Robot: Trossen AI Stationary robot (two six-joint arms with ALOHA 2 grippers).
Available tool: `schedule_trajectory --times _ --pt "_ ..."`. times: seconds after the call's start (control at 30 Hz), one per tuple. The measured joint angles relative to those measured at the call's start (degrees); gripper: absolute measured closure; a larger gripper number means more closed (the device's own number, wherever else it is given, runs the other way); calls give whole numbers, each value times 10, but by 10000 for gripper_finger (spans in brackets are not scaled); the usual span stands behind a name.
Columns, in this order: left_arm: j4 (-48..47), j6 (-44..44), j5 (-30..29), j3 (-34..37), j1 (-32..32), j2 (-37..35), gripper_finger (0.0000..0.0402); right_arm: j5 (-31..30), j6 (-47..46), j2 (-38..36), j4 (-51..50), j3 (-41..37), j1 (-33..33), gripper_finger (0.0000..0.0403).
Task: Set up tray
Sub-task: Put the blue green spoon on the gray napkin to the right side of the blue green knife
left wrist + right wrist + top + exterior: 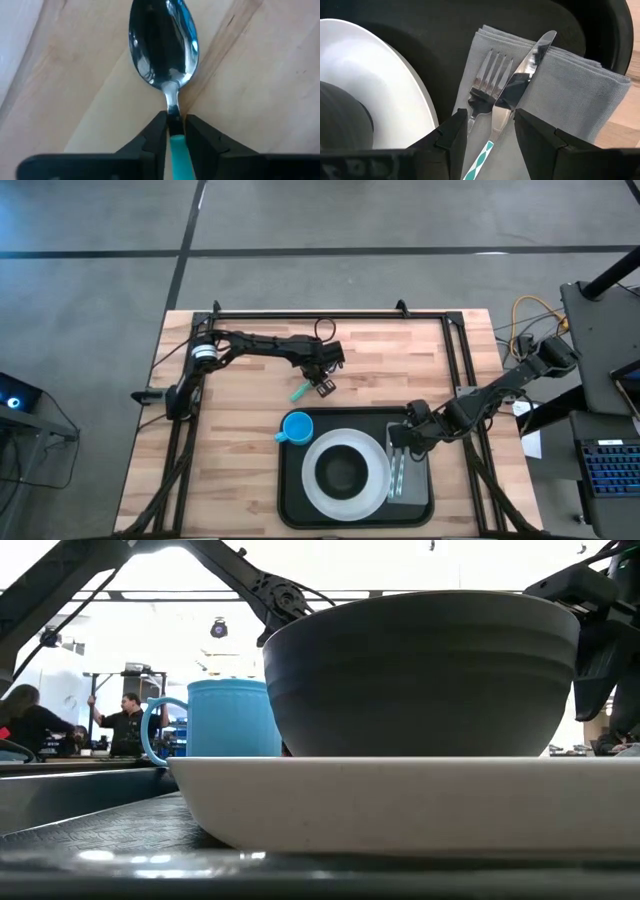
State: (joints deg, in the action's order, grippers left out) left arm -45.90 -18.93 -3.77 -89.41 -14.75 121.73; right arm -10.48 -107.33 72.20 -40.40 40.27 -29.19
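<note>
My left gripper (324, 383) is over the wooden table beyond the tray, shut on a steel spoon (162, 45) with a teal handle (300, 392). The black tray (295, 500) holds a white plate (312, 480) with a dark bowl (345, 472), a blue mug (296, 427), and a grey napkin (560, 95). A fork (487, 80) and a knife (530, 60) lie on the napkin, the knife beside the fork. My right gripper (490, 122) is open low over the napkin, its fingers on either side of the knife's handle and apart from it. My left gripper pinches the spoon between its two fingers at the neck (173, 112), where the steel meets the teal handle. The fingers lie along the spoon, with its bowl ahead of them and the handle running back between them. Whether the spoon rests on the table, I cannot tell.
The table's black frame rails (330, 313) run along its far and side edges. Bare wood lies left of the tray (220, 460). In the low view the bowl (420, 670), plate (400, 800) and mug (230, 720) fill the foreground; people show in the room behind.
</note>
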Motion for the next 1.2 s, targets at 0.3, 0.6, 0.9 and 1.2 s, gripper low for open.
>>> schedule_trajectory --times 0.3,0.6,0.9,1.2 --pt "-26 24 20 -23 -5 1 387 -18 -4 0 4 0 0 255" --pt "-11 15 65 -88 -7 -24 389 -122 -9 -13 16 23 0 273" --pt "80 -67 133 -247 -7 -36 390 -349 76 -32 18 62 -26 289" --pt "203 -94 180 -316 3 -37 388 -526 156 -32 17 112 -39 283"
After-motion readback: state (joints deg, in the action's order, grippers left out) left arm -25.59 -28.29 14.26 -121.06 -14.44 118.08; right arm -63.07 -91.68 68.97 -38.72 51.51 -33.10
